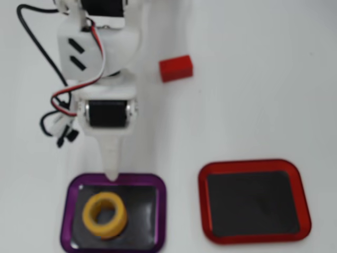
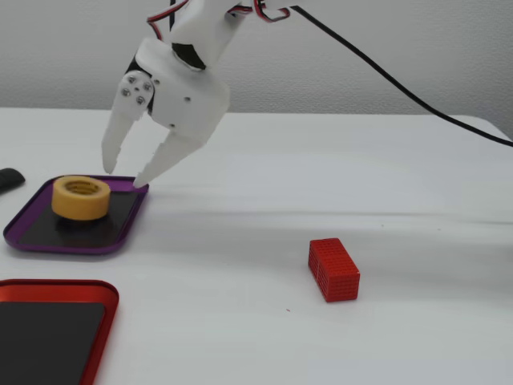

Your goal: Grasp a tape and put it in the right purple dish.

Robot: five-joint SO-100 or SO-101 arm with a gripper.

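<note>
The yellow tape roll (image 1: 105, 214) lies flat inside the purple dish (image 1: 160, 211), at the lower left of the overhead view. In the fixed view the tape (image 2: 80, 197) sits in the purple dish (image 2: 76, 245) at the left. My white gripper (image 2: 124, 176) is open and empty. It hangs just above the dish's back edge, right of the roll and apart from it. In the overhead view the gripper (image 1: 111, 178) points down at the dish's top rim.
A red-rimmed tray (image 1: 254, 240) lies empty to the right of the purple dish in the overhead view; it also shows at the bottom left of the fixed view (image 2: 56, 285). A red rectangular block (image 1: 176, 68) (image 2: 333, 269) lies on the white table. Black cables (image 2: 401, 84) trail from the arm.
</note>
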